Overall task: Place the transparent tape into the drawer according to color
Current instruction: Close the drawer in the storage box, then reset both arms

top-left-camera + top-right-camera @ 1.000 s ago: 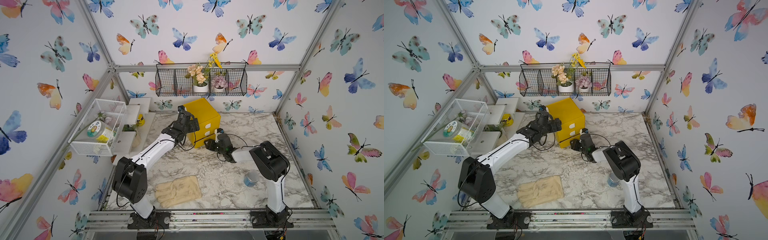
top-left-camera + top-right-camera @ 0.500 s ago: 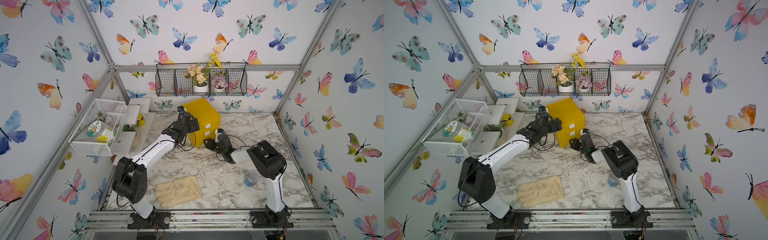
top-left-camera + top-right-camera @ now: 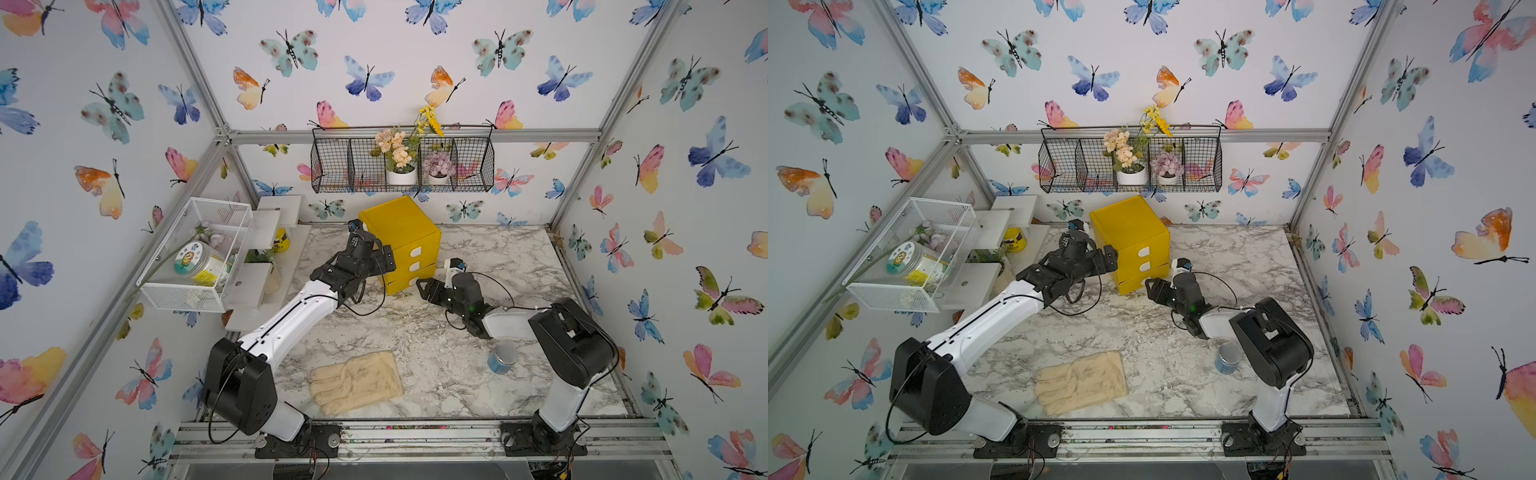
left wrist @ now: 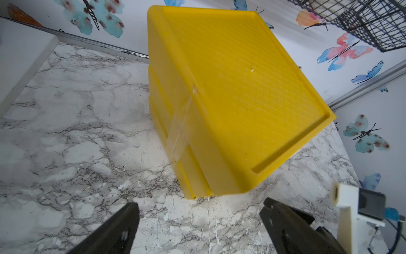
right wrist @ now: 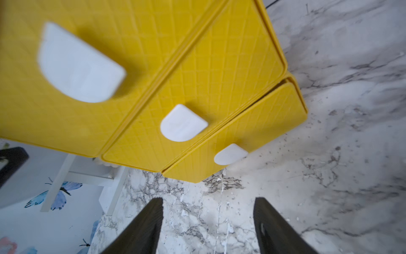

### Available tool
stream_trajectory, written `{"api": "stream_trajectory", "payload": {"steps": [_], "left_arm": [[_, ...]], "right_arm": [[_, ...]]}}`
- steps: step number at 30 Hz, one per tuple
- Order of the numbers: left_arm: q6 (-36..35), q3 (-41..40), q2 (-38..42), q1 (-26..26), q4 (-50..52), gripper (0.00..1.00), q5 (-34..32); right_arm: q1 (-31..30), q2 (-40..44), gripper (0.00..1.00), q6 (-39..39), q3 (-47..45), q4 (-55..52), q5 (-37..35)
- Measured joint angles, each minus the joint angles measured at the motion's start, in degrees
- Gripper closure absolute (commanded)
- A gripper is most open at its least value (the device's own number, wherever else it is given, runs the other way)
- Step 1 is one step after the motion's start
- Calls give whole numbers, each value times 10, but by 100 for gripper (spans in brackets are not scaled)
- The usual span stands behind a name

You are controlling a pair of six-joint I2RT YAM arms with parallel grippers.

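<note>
Cabinet (image 3: 405, 228), both top views: yellow, three drawers, at the rear of the counter (image 3: 498, 257), front turned toward the right arm; bottom drawer (image 3: 409, 279) slightly ajar.
Left fingers (image 3: 388, 258), top views: spread and empty, just beside the cabinet's left wall.
Right fingers (image 3: 424, 286), top views: parted and empty, near the bottom drawer's front edge, not touching it.
Free room, top views: bare counter in front of the cabinet; glove (image 3: 357, 382) near the counter's front edge and tin (image 3: 502, 357) beside the right arm's base, both well apart from the cabinet.
Left wrist view: left fingers (image 4: 123, 228) wide apart with nothing between; the cabinet's (image 4: 241, 88) lower corner lies just ahead of them; open counter runs along its side wall.
Right wrist view: right fingers (image 5: 145, 226) released, holding nothing; a strip of bare counter separates them from the bottom drawer (image 5: 241, 132); one end of that drawer front stands off the frame, and the two fronts above sit flush.
Task item: where the transparent tape is cannot be told from these views.
</note>
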State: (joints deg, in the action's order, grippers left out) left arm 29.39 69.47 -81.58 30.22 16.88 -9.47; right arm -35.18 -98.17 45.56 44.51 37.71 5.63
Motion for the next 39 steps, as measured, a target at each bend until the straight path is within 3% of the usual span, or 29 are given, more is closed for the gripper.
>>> {"api": "stream_trajectory", "payload": {"steps": [6, 17, 21, 24, 28, 34, 39], "left_arm": [[-7, -86, 115, 2, 11, 1, -8], [-29, -249, 241, 2, -5, 1, -42], [-37, -273, 235, 2, -26, 1, -50], [-57, -262, 219, 2, -33, 1, -77], [-114, -260, 215, -13, -83, 1, -121], [-176, -285, 151, -98, -202, 1, -170], [-227, -363, 89, -158, -296, 1, -183]], "right_arm": [[0, 123, 24, -36, -19, -90, -29], [0, 272, 19, -93, -68, -283, -158], [0, 289, 14, -107, -68, -308, -180], [0, 302, 2, -115, -68, -315, -199], [0, 305, 1, -119, -68, -327, -232], [0, 305, 2, -116, -68, -336, -284], [0, 305, 1, -114, -68, -340, -323]]}}
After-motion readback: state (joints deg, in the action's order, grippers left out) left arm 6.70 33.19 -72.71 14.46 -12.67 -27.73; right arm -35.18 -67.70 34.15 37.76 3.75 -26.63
